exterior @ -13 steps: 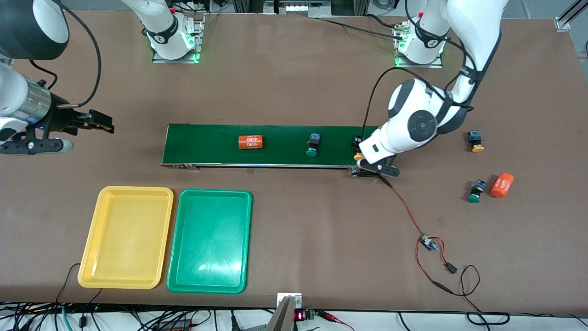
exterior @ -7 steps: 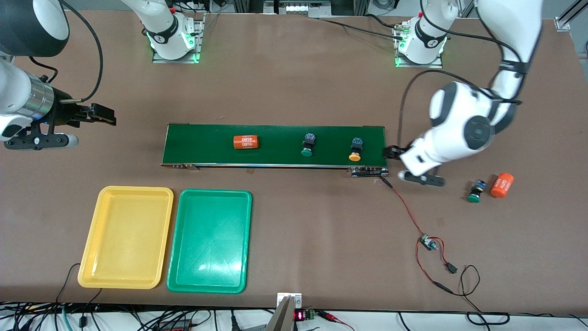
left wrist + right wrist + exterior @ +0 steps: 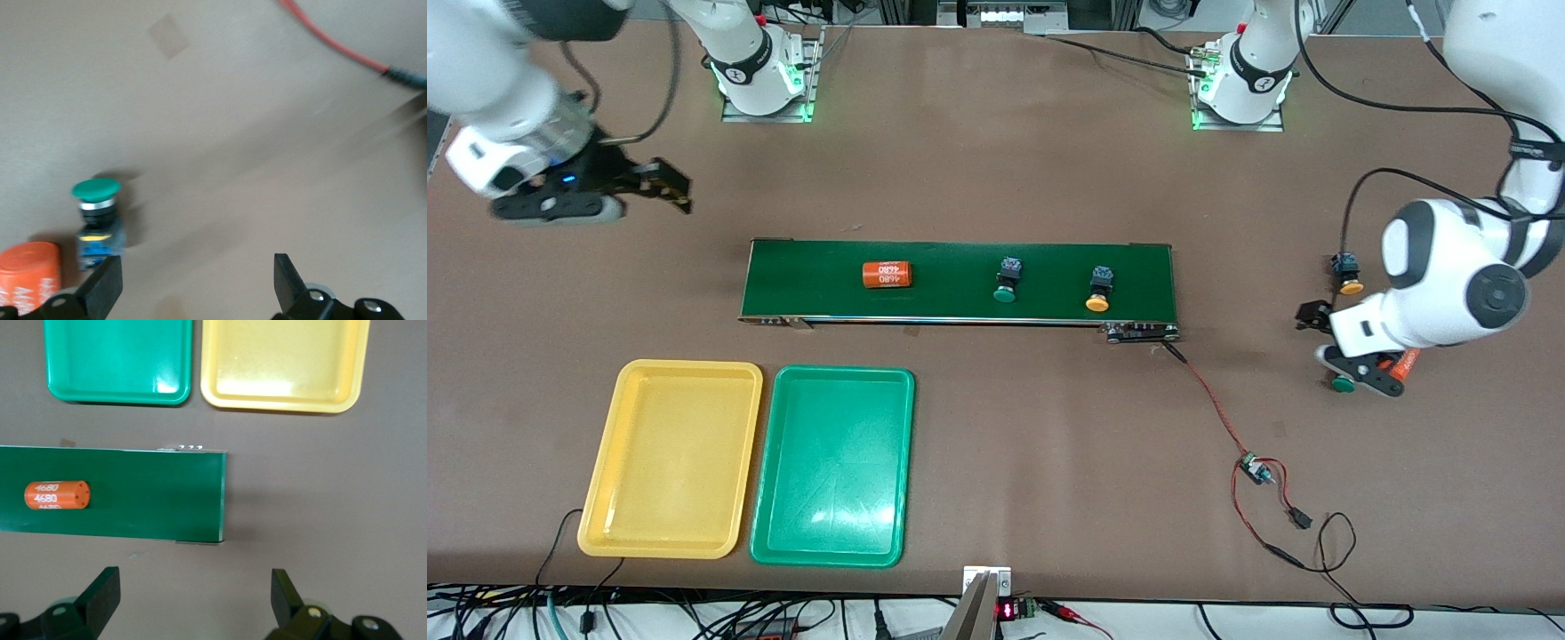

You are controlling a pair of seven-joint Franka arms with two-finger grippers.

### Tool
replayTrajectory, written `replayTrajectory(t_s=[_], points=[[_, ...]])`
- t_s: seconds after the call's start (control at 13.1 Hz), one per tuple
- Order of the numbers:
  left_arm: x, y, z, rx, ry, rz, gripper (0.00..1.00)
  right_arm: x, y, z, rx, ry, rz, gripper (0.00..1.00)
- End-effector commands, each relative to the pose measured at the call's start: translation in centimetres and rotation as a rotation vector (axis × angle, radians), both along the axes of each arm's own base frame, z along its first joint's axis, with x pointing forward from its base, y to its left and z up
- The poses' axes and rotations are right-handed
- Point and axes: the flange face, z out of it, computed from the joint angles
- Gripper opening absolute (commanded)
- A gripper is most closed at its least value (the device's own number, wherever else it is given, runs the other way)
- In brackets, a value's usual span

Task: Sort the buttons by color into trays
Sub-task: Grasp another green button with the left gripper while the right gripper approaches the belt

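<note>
On the dark green belt [image 3: 960, 267] lie a green-capped button [image 3: 1005, 283] and a yellow-capped button [image 3: 1099, 292]. A second yellow-capped button [image 3: 1348, 274] lies on the table at the left arm's end. My left gripper [image 3: 1319, 336] hangs open over the table there, beside another green-capped button [image 3: 1341, 384] [image 3: 97, 220]; nothing is between its fingertips [image 3: 198, 283]. My right gripper [image 3: 671, 185] [image 3: 195, 597] is open and empty over bare table off the belt's other end. The yellow tray [image 3: 669, 458] [image 3: 285, 363] and green tray [image 3: 833, 467] [image 3: 120, 360] lie side by side, nearer the camera.
One orange cylinder [image 3: 887, 274] [image 3: 57, 495] with white print rides on the belt. Another orange cylinder [image 3: 1400, 364] [image 3: 27, 273] lies by the left gripper, partly hidden. A red wire [image 3: 1214, 400] runs from the belt's end to a small board [image 3: 1256, 468].
The left gripper opened, left the yellow-capped button on the belt and swung out over the table at its own end. The belt's items slid toward the right arm's end. The right gripper shifted toward the bases.
</note>
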Motion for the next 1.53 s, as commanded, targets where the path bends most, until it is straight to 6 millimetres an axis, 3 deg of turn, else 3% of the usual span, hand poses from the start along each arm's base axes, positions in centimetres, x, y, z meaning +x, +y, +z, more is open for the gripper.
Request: replayTrajectory(t_s=[0.0,0.15,0.31,0.38,0.76,0.99,1.37,1.45], points=[[1.7,2.3,-1.5,-0.020,-0.001,-0.049,1.00,-2.7,4.8,-1.6,-0.032,-0.048,-0.016,1.00],[1.8,4.3,-3.0,-0.032,0.012,-0.039,1.00,-3.7,8.5,-2.5,-0.052,-0.066,-0.046,1.00],[2.8,6.4,-5.0,-0.057,0.012,-0.073,1.00,-4.7,11.3,-3.4,-0.058,-0.088,-0.064,1.00],[3.3,7.0,-5.1,-0.059,0.001,-0.076,1.00,-4.9,12.1,-3.9,-0.059,-0.094,-0.053,1.00],[2.9,7.9,-6.9,-0.081,0.018,-0.113,1.00,-4.6,13.8,-6.2,-0.043,-0.074,-0.046,1.00],[3.1,8.0,-6.9,-0.089,-0.006,-0.108,1.00,-4.4,16.0,-8.5,-0.015,-0.071,-0.065,1.00],[2.9,8.4,-8.0,-0.096,-0.028,-0.132,1.00,-4.1,18.2,-12.4,0.031,-0.053,-0.080,1.00],[2.8,8.4,-8.2,-0.097,-0.028,-0.132,0.94,-4.1,18.7,-13.1,0.043,-0.049,-0.093,1.00]])
